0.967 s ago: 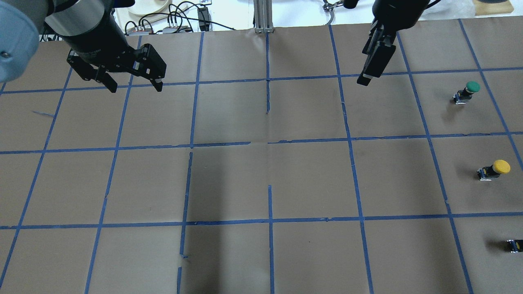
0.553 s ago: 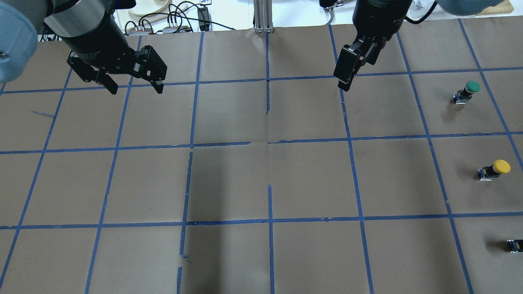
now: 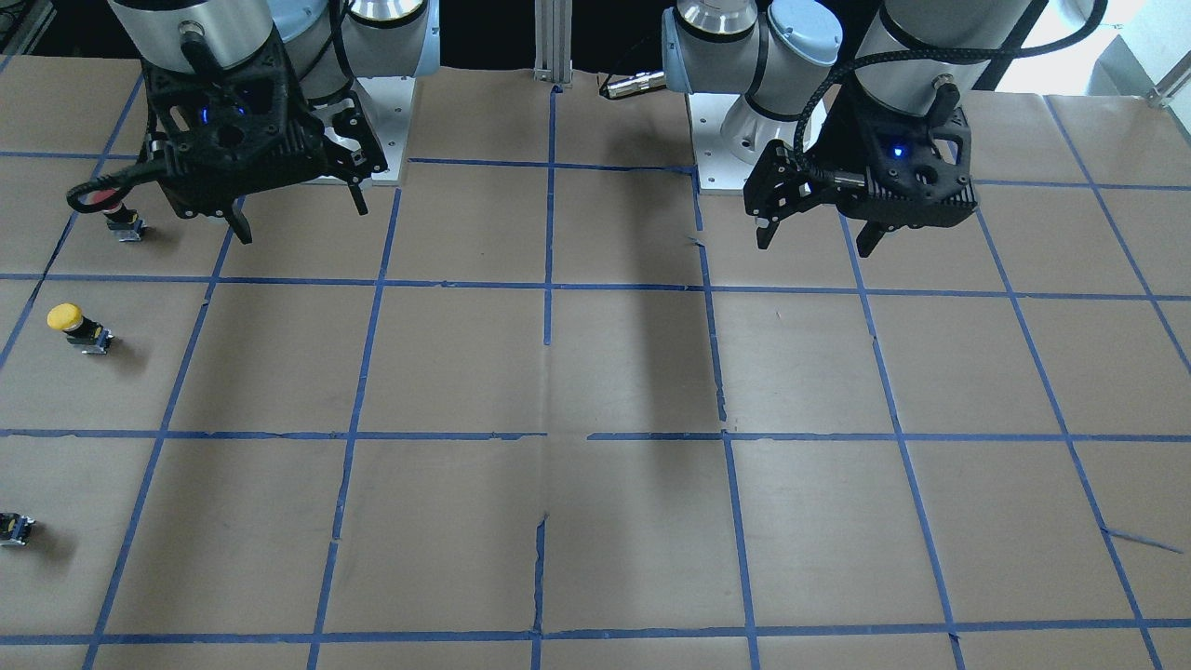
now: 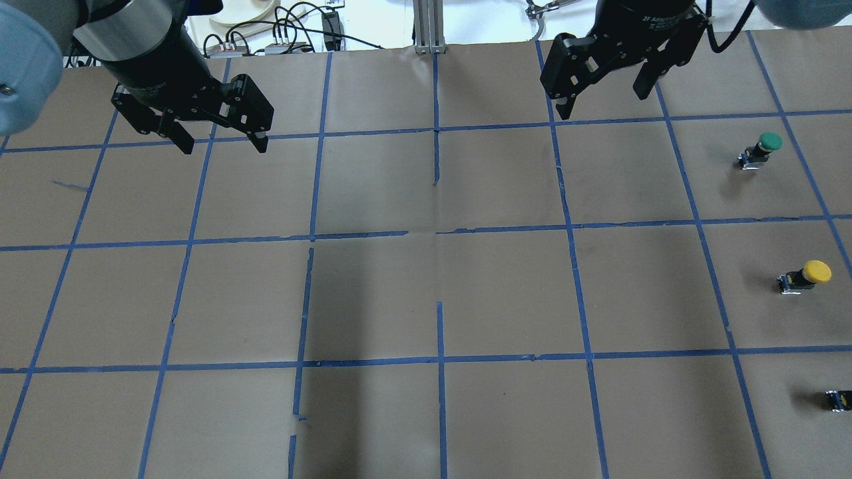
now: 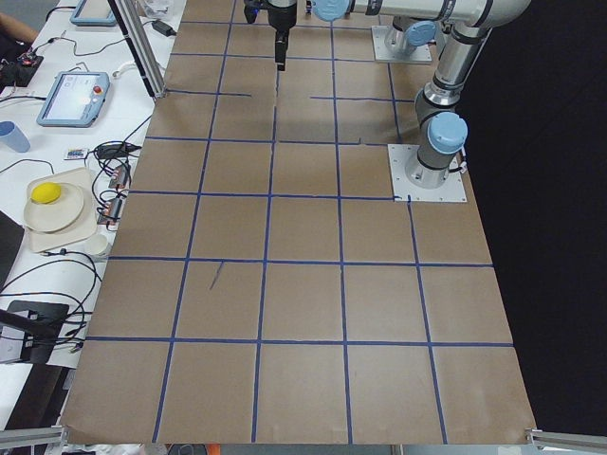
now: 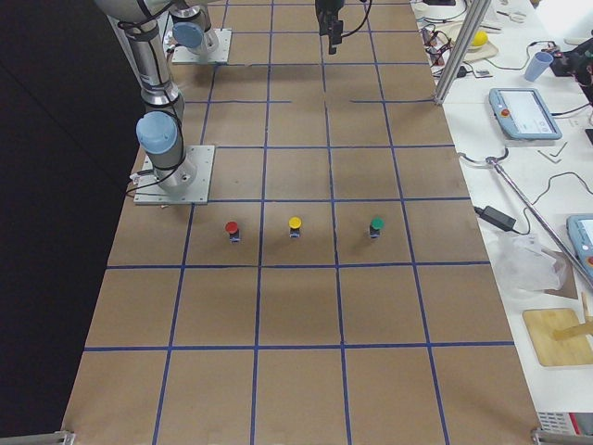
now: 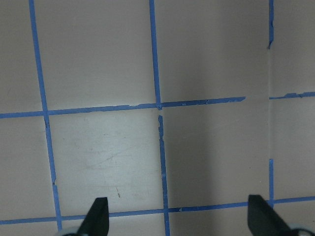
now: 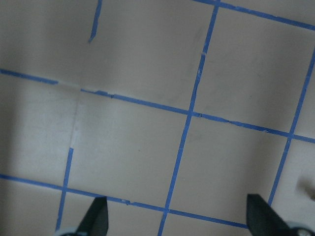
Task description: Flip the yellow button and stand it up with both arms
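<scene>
- Sitting on the robot's right side of the table, the yellow button (image 4: 809, 274) is between a green-capped button (image 4: 762, 148) and a red-capped button (image 6: 232, 228).
- Left gripper (image 4: 223, 143) — fingers spread, empty.
- Right gripper (image 4: 604, 100) — fingers spread, empty, well apart from the yellow button.

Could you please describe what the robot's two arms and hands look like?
The left arm and right arm are silver-grey tubes with light blue joint caps. The left hand and right hand are black and two-fingered, below perforated black wrist housings with small blue lights. A black braided cable loops to the left wrist. White lettering marks the right wrist, too small to read.
</scene>
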You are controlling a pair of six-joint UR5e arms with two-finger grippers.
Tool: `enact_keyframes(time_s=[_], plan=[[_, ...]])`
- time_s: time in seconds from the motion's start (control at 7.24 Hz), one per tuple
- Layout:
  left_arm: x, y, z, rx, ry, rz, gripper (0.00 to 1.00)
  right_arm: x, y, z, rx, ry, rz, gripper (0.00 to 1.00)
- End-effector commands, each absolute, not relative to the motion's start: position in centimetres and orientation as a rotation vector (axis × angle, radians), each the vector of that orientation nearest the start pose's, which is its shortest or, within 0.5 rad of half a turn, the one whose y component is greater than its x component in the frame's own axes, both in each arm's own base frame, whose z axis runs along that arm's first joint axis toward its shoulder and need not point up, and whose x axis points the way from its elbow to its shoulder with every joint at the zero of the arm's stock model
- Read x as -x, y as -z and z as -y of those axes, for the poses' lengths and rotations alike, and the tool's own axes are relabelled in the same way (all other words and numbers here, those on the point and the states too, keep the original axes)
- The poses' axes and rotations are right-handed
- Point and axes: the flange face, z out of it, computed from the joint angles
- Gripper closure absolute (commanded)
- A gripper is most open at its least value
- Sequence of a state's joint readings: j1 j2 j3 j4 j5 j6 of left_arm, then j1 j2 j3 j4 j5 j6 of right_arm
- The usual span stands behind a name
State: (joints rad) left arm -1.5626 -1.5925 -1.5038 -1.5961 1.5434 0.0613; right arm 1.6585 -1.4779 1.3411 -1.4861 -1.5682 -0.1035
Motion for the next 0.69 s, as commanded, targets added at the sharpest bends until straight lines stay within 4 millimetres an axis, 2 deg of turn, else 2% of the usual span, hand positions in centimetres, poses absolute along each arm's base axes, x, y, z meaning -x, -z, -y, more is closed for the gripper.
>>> enact_keyframes(time_s=[0.0, 0.14, 0.55], plan=[[13.27, -51.11, 50.21, -0.095, 0.045, -3.163, 0.0, -17.84, -53.88, 52.45, 0.199, 0.19, -3.124, 0.0], [13.38, -51.69, 49.67, -0.1, 0.06, -3.166, 0.0, -17.9, -53.51, 52.38, 0.2, 0.194, -3.118, 0.0], [13.27, -51.37, 49.88, -0.095, 0.047, -3.163, 0.0, -17.92, -53.38, 52.49, 0.2, 0.211, -3.115, 0.0]])
